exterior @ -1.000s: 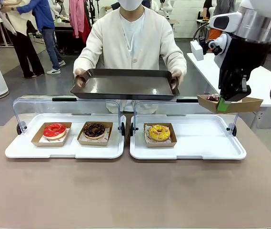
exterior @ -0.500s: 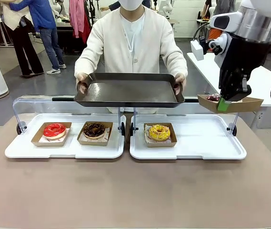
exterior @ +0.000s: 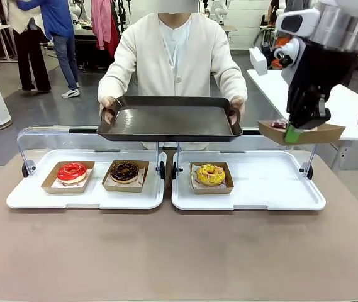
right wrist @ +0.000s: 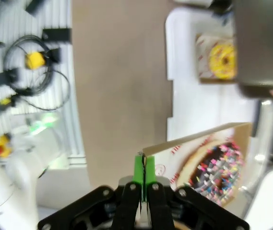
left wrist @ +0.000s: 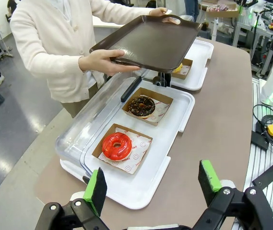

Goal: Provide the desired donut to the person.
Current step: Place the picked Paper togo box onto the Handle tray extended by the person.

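Observation:
My right gripper is shut on the near edge of a cardboard donut tray and holds it in the air above the right white tray. In the right wrist view the gripper pinches that cardboard tray, which carries a chocolate donut with coloured sprinkles. The person in a cream cardigan stands across the table holding a dark serving tray level with both hands. My left gripper hangs open over the table's near left end.
A red donut and a chocolate donut sit in cardboard trays on the left white tray. A yellow donut sits on the right white tray. Clear lids stand open behind both trays.
The person has brought the dark tray forward and a little lower over the display lids. My right gripper with the sprinkled donut's tray has risen slightly.

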`<state>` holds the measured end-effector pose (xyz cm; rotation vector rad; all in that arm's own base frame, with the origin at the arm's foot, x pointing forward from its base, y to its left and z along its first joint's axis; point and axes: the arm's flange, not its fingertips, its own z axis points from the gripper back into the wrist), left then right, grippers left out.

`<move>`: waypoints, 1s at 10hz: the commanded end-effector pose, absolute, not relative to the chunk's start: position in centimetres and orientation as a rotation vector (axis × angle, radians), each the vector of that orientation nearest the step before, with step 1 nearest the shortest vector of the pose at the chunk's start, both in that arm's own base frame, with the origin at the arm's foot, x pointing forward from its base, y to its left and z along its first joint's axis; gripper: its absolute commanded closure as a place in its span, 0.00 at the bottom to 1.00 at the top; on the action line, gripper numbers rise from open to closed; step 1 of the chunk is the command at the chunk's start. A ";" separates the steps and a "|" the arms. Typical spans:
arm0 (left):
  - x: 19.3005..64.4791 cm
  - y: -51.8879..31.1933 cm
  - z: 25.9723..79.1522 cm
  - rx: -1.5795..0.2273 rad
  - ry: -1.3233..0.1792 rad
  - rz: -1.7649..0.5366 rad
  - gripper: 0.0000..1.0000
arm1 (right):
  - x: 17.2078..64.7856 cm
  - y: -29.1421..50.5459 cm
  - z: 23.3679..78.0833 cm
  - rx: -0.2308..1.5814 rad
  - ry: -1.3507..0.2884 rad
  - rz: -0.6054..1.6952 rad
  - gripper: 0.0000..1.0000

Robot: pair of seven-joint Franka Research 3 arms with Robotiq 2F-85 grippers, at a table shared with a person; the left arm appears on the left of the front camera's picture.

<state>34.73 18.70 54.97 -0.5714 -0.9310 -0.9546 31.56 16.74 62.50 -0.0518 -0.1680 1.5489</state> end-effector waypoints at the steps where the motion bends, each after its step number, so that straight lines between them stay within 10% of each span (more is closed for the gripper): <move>1: 34.9 18.7 55.1 -0.570 -0.937 -0.953 0.00 | 31.6 20.1 66.2 -0.117 -0.238 1.535 0.99; 10: 34.9 18.7 55.1 -0.570 -0.937 -0.953 0.00 | 46.2 31.5 64.1 -0.034 -0.348 1.302 0.99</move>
